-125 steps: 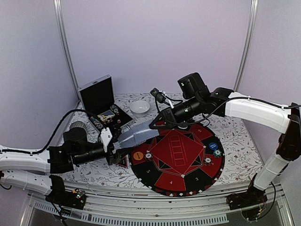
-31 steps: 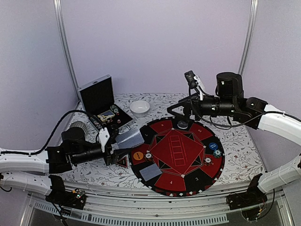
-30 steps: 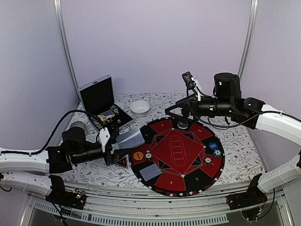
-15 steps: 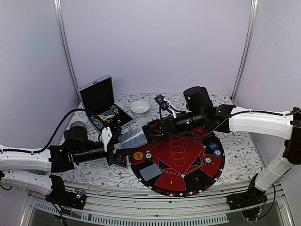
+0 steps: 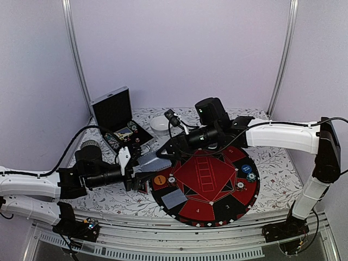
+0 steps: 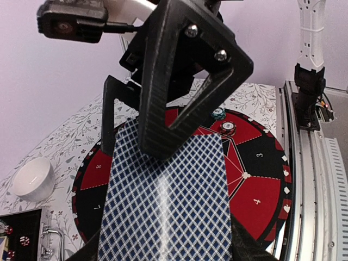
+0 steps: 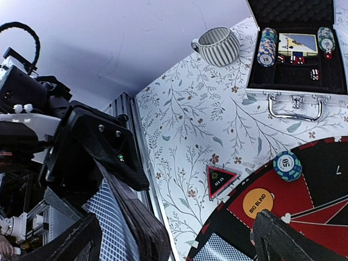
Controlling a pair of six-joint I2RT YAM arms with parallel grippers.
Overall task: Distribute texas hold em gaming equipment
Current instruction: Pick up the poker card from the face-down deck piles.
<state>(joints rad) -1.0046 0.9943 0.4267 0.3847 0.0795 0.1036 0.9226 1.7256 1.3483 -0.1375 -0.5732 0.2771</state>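
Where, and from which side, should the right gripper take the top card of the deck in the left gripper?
Probably the free far end of the top card, coming from the mat side: the left gripper clamps the deck at its near end, leaving that end exposed.

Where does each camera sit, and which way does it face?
Top external: high behind, looking down on the mat; left arm, right arm show.
Left wrist: on the left arm, facing its card deck and right gripper; own fingertips below.
Right wrist: on the right arm, facing the left gripper; own fingertips below.
Shared: the card deck.
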